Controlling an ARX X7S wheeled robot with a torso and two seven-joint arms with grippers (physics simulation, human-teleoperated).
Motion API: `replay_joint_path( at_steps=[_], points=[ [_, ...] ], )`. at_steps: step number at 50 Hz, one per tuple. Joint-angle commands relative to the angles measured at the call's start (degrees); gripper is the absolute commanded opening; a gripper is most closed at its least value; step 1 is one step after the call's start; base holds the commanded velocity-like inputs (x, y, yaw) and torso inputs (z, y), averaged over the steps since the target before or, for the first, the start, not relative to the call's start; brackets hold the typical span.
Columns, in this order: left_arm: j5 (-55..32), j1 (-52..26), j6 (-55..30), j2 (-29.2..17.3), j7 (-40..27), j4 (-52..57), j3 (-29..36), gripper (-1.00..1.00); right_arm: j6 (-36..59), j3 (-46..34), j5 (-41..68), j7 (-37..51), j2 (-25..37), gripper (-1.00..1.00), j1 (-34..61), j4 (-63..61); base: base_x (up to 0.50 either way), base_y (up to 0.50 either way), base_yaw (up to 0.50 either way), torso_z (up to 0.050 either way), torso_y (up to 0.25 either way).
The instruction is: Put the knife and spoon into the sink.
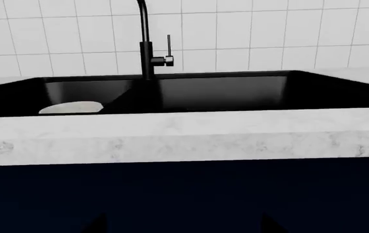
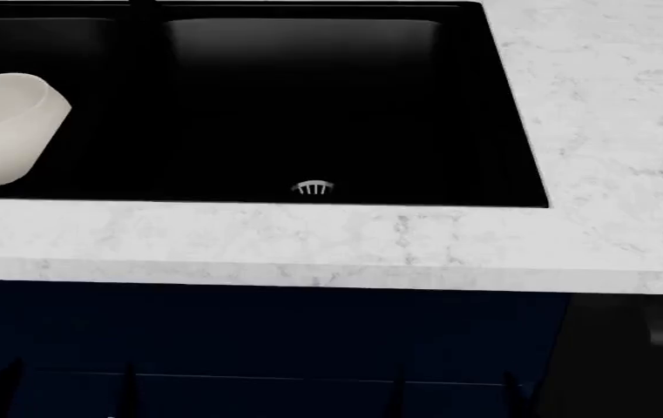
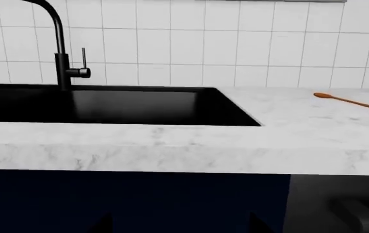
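— In the left basin of the sink (image 2: 505, 131), what's there?
— A white cup (image 2: 0, 126) on its side; the right basin shows only the silver drain (image 2: 313, 188) near its front wall.
— The spoon (image 3: 343, 100)?
— On the marble counter (image 3: 288, 121), well right of the sink, toward the tiled back edge.
— Grippers?
— Both show faintly at the bottom edge; their fingers are spread apart.
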Motion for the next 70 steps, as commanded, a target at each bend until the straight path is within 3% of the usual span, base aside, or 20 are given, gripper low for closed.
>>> replay_joint_path(
  at_steps=[1, 8, 13, 16, 20, 25, 31, 42, 55, 60, 70],
  points=[
    [-2.02, -5.00, -15.87, -1.37, -1.85, 9.90, -0.81, 1.00, 9.84, 0.72, 0.60, 1.67, 2.37, 1.00, 2.69, -10.71, 0.00, 0.00, 0.00, 0.000, 0.000],
    [-4.17, -11.96, -29.13, -3.32, -1.88, 15.11, -1.59, 1.00, 26.87, 3.43, 6.51, 0.60, 5.38, 1.00, 10.30, -18.30, 0.00, 0.00, 0.00, 0.000, 0.000],
    [-9.46, -22.46, -39.77, -3.06, 0.07, 14.29, -4.56, 1.00, 39.99, 5.85, 11.69, -0.98, 7.28, 1.00, 18.58, -20.31, 0.00, 0.00, 0.00, 0.000, 0.000],
    [-7.56, -27.03, -39.40, -3.60, -0.77, 11.62, -3.18, 1.00, 45.48, 6.86, 13.19, -0.28, 7.61, 1.00, 23.80, -20.34, 0.00, 0.00, 0.00, 0.000, 0.000],
    [-9.63, -34.79, -45.22, -3.49, -0.02, 8.56, -4.16, 1.00, 58.38, 10.74, 17.77, 0.58, 7.15, 1.00, 34.52, -19.57, 0.00, 0.00, 0.00, 0.000, 0.000],
    [-11.13, -43.28, -50.48, -3.89, 0.81, 5.36, -4.99, 1.00, 66.26, 13.20, 21.24, -1.27, 8.81, 1.00, 43.29, -16.00, 0.00, 0.00, 0.00, 0.000, 0.000],
    [-10.33, -51.17, -52.88, -5.30, 0.75, -0.16, -4.43, 1.00, 75.15, 10.79, 19.42, 1.95, 11.35, 1.00, 54.18, -11.07, 0.00, 0.00, 0.00, 0.000, 0.000],
    [-8.98, -59.34, -52.36, -7.61, 1.07, -9.25, -4.78, 1.00, 75.03, 9.95, 19.20, -0.10, 16.24, 1.00, 62.89, -7.39, 0.00, 0.00, 0.00, 0.000, 0.000],
    [-8.80, -60.08, -51.72, -9.61, 0.91, -10.04, -6.24, 1.00, 79.92, 15.06, 22.06, -1.06, 18.10, 1.00, 64.84, -11.32, 0.00, 0.00, 0.00, 0.000, 0.000],
    [-8.90, -59.59, -51.42, -9.68, 0.67, -9.96, -6.78, 1.00, 85.30, 17.49, 23.92, 1.31, 15.47, 1.00, 65.86, -14.98, 0.19, -0.27, 0.00, 0.000, 0.000],
    [-9.03, -59.54, -51.12, -9.69, 0.66, -9.85, -6.46, 1.00, 85.32, 18.49, 32.88, 7.22, 17.20, 1.00, 66.18, -14.76, 0.17, -0.49, 0.00, 0.000, 0.000]
  ],
)
